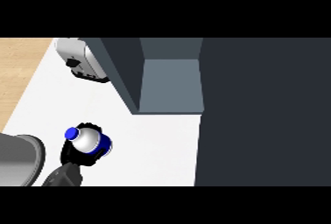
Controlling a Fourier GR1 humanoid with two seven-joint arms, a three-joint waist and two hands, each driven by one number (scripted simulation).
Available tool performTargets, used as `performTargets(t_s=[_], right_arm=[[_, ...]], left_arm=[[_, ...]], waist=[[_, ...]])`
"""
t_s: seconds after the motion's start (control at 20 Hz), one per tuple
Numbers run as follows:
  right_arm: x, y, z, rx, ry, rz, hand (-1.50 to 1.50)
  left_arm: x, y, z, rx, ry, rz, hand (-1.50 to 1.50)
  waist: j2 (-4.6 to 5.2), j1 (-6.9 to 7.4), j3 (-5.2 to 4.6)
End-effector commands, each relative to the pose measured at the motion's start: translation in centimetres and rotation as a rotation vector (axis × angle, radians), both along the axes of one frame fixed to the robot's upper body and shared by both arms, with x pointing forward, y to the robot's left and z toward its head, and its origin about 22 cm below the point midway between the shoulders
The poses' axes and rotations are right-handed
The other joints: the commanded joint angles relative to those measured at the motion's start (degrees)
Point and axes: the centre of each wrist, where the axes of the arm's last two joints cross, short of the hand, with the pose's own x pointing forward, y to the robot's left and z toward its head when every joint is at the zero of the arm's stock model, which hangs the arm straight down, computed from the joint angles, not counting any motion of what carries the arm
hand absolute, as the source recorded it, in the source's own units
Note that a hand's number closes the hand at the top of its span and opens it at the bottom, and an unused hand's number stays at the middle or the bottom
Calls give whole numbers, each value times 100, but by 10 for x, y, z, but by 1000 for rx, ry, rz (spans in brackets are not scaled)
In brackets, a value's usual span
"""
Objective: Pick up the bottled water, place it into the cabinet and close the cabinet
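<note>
The left hand (82, 151), fingers curled round the blue-capped white and blue water bottle (87, 140) at the near left of the white bench (149, 144), should carry it upright toward the open dark cabinet (169, 83) far right.

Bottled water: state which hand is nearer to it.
Left. The left hand is curled round the bottled water, holding it above the counter. The right hand does not show in the head view, so its place relative to the bottle cannot be told.
</note>
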Motion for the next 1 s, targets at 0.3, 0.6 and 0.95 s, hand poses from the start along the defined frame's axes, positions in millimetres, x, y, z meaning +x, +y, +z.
performTargets(t_s=[0.3, 0.6, 0.95], right_arm=[[-1, 7, 13, 20, 5, 11, -150], [12, 6, -1, 9, 15, 15, -150], [16, 7, -8, 25, 14, 26, -150]], left_arm=[[1, -18, 30, -41, -60, -84, 150], [8, -59, 75, -6, -98, -122, 150], [25, -106, 117, 52, -153, -140, 150]], waist=[[-10, 33, 3], [-12, 52, 5], [3, 2, 1]])
